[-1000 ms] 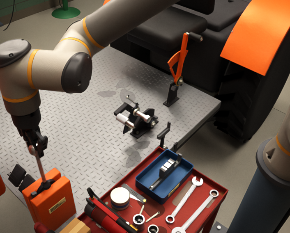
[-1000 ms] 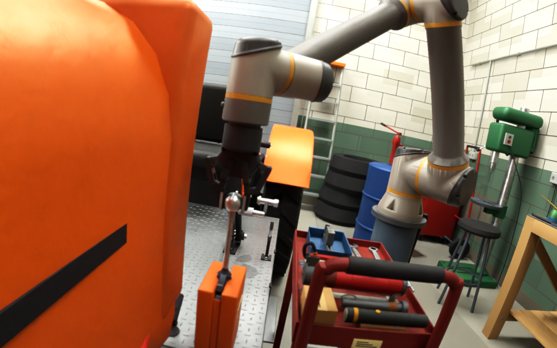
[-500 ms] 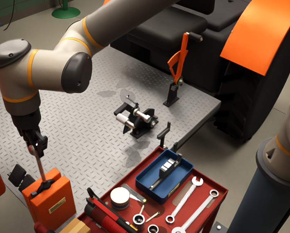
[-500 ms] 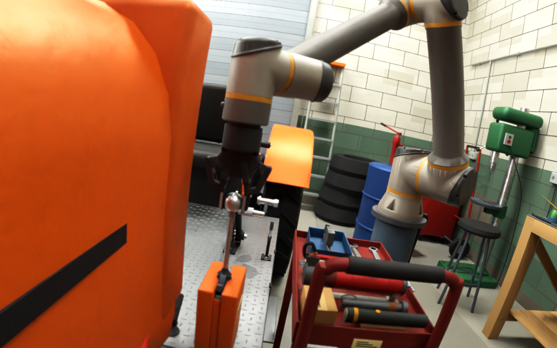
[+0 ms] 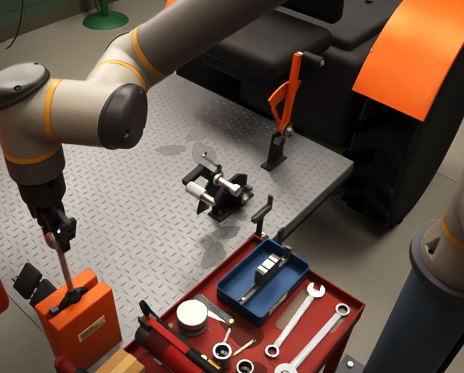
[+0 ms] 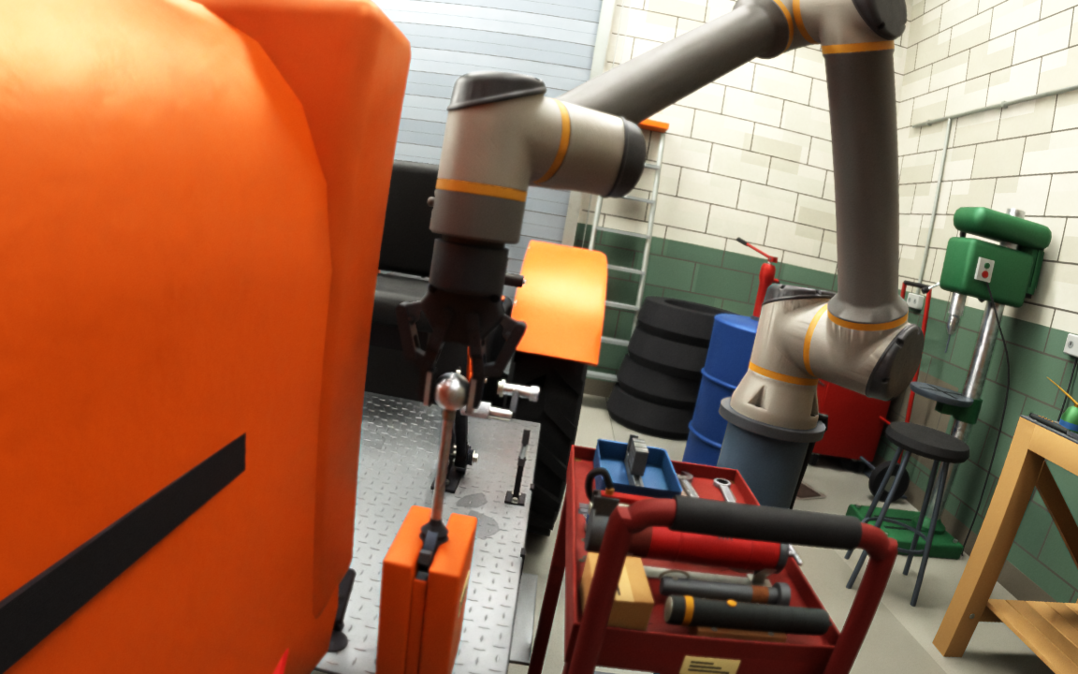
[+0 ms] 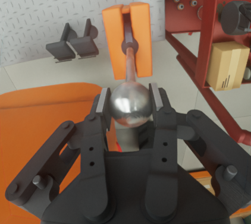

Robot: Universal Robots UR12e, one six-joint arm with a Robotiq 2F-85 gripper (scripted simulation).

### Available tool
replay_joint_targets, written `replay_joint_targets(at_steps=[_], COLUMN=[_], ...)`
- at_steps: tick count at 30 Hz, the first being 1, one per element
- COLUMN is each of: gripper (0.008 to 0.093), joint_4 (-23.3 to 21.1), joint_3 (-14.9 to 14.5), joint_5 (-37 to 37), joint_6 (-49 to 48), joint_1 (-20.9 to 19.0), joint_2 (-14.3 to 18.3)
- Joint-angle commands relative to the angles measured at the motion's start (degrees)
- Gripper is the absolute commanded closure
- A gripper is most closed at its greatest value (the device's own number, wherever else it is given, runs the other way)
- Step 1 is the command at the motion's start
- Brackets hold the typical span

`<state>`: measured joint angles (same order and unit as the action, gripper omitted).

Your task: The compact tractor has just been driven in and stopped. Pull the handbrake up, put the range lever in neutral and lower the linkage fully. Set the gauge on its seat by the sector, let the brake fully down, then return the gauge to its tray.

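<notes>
The range lever's steel ball knob (image 7: 129, 104) is partly hidden between my fingers in the side camera, and my gripper (image 5: 54, 237) is closed on it. The lever's thin shaft (image 5: 64, 267) rises from an orange gearbox housing (image 5: 81, 317) at the plate's near left corner. The orange linkage lever (image 5: 290, 90) stands raised by the seat, its black grip at the top beside its orange sector. The handbrake lever with a white grip (image 5: 218, 191) sits low in its black bracket at mid-plate. The gauge (image 5: 266, 268) lies in the blue tray (image 5: 262, 281) on the red cart.
The red cart (image 5: 264, 321) at the near right carries the blue tray, two spanners (image 5: 304, 325), a grease gun and sockets. A small black seat bracket (image 5: 263, 215) stands at the plate edge. The tractor's seat and orange fender (image 5: 413, 56) rise behind.
</notes>
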<state>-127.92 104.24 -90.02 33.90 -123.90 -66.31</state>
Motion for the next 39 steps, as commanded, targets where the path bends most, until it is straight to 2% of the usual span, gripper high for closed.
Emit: replay_joint_targets(at_steps=[1, 14, 39], gripper=[0.0539, 0.0279, 0.0274], joint_4=[-0.03, -0.03, 1.96], joint_3=[-0.04, -0.04, -0.8], joint_5=[0.02, 0.02, 0.02], joint_6=[0.0, 0.0, 0.0], joint_1=[0.0, 0.0, 0.0], joint_2=[-0.04, -0.04, -1.24])
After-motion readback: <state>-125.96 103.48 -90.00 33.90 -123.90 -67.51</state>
